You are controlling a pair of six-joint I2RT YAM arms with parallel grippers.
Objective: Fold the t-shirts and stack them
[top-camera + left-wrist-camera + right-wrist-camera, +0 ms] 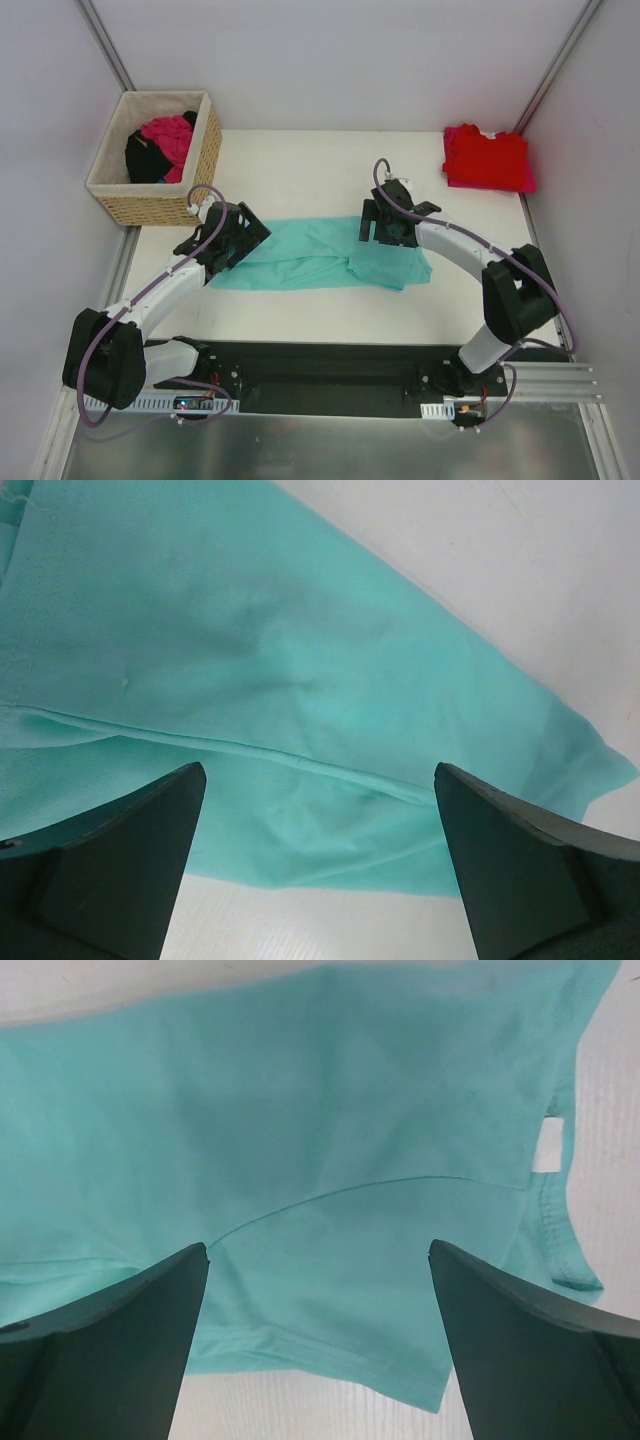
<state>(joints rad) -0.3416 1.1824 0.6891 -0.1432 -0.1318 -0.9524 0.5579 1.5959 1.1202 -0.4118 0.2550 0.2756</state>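
Left jaws and right jaws wide, empty, over teal t-shirt (pixel 310 255), red t-shirt (pixel 488 160) folded far right

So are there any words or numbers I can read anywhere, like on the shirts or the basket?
No, there is nothing to read here.
teal shirt: plain, no print or writing showing.
red shirt: plain, no writing.
basket: no label; the pink cloth and black cloth inside show no words.
circuit board by the left arm's base: too small to tell if it has writing.
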